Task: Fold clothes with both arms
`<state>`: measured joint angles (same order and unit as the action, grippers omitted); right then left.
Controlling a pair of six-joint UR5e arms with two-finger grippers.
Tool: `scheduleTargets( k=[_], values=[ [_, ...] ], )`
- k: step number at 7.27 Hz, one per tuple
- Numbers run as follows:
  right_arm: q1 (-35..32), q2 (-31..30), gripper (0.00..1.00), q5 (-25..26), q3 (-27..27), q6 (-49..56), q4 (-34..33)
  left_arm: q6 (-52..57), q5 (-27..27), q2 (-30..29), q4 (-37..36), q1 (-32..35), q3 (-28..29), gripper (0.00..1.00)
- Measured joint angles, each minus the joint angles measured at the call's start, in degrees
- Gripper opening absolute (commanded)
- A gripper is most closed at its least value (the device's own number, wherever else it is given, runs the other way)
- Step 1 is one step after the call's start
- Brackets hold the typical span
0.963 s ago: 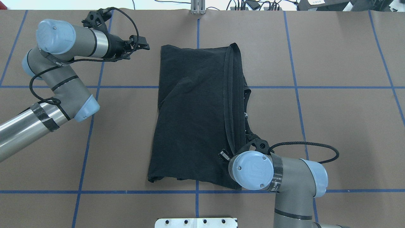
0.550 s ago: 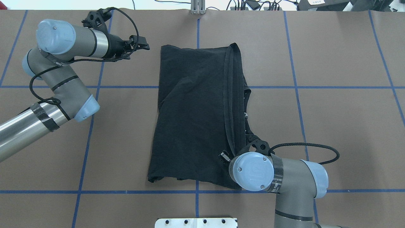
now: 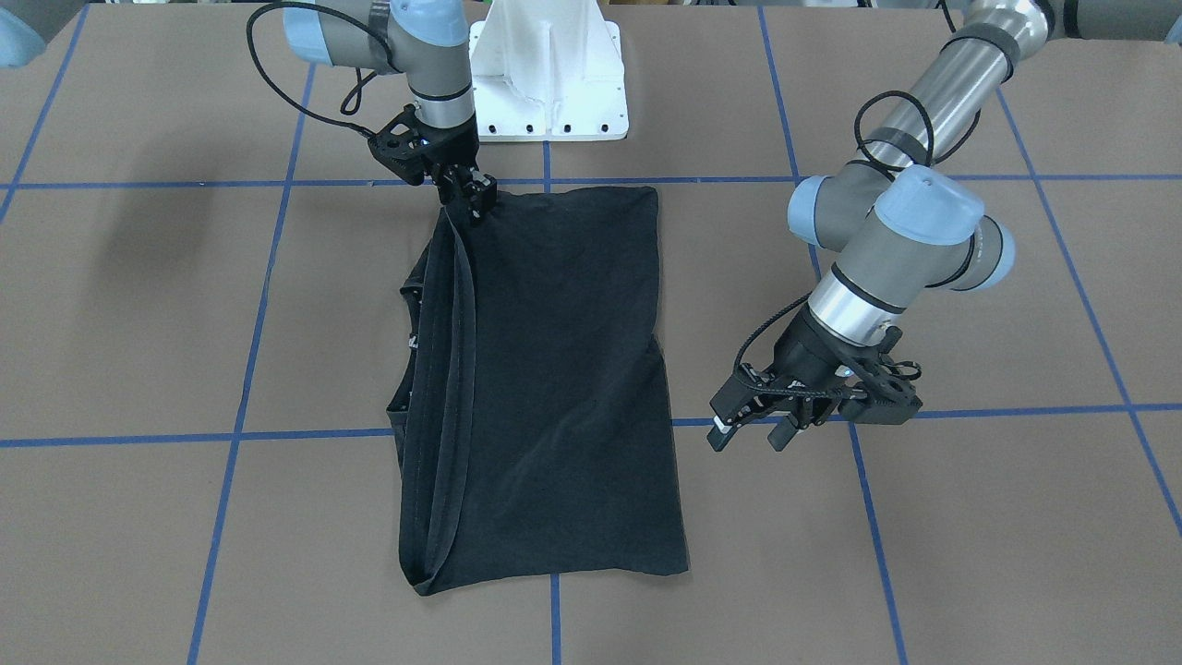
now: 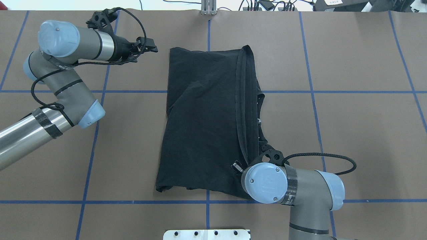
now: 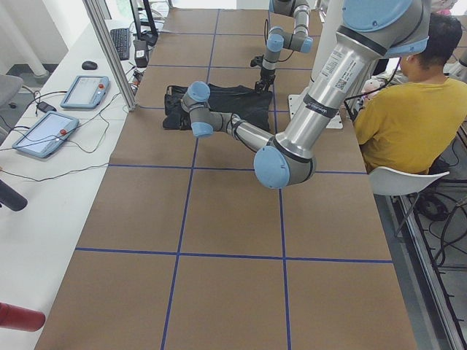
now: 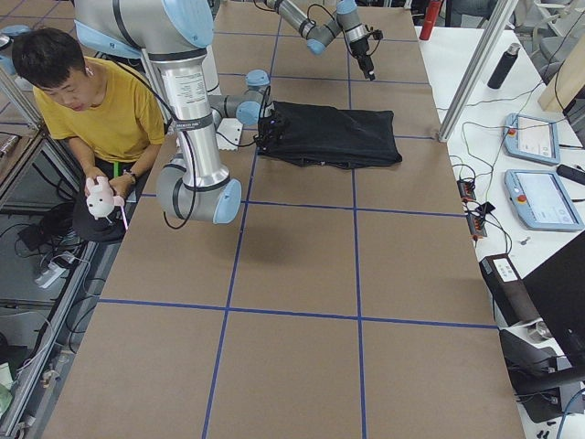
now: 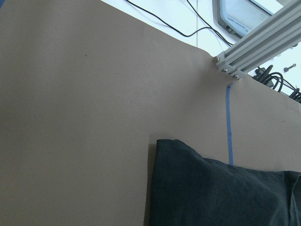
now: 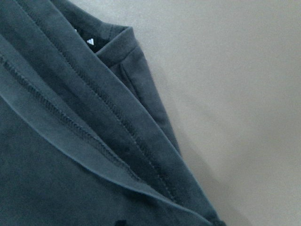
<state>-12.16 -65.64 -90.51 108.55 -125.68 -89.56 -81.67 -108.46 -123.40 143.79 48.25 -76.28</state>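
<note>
Status: T-shirt (image 4: 200,126) lies flat mid-table (image 4: 350,133), already narrowed to a long rectangle running away from the robot. No sleeves stick out and only a small white logo shows at the layered edge, so I'd judge the lengthwise folds done. Hem bands (image 4: 243,100) are stacked in several layers along the shirt's right-hand edge; the right wrist view shows them slightly fanned, not flush. A few shallow wrinkles on the top layer. What's left, by my read: the crosswise fold(s) to bring it down to a compact packet, maybe tidying that layered edge first.

Right gripper (image 3: 466,199): down at the near right corner of the shirt, right on the stacked hems, touching cloth. The wrist hides the tips from overhead and the front view is too small to read the gap, so I can't tell whether it's pinching the hem or just resting on it.

Left gripper (image 3: 750,436): fingers spread, holding nothing, above bare table just beside the shirt's far left corner, not touching it. Its wrist camera sees that corner, table, and a metal post and cables beyond.
</note>
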Motion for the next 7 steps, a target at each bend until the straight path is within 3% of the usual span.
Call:
scheduleTargets(
  k=[2,3,4,7],
  values=[
    [0.1,0.0,0.57,0.1,-0.3,0.0,0.1,-0.1,0.0,0.0,0.0,0.0,0.0,1.0],
    [0.1,0.1,0.14,0.1,-0.3,-0.1,0.1,-0.1,0.0,0.1,0.0,0.0,0.0,1.0],
    [0.1,0.2,0.0,0.1,-0.4,-0.3,0.1,-0.1,0.0,0.1,0.0,0.0,0.0,1.0],
    [-0.2,0.5,0.0,0.3,-0.7,-3.0,0.5,-0.1,0.0,0.4,0.0,0.0,0.0,1.0]
  ],
)
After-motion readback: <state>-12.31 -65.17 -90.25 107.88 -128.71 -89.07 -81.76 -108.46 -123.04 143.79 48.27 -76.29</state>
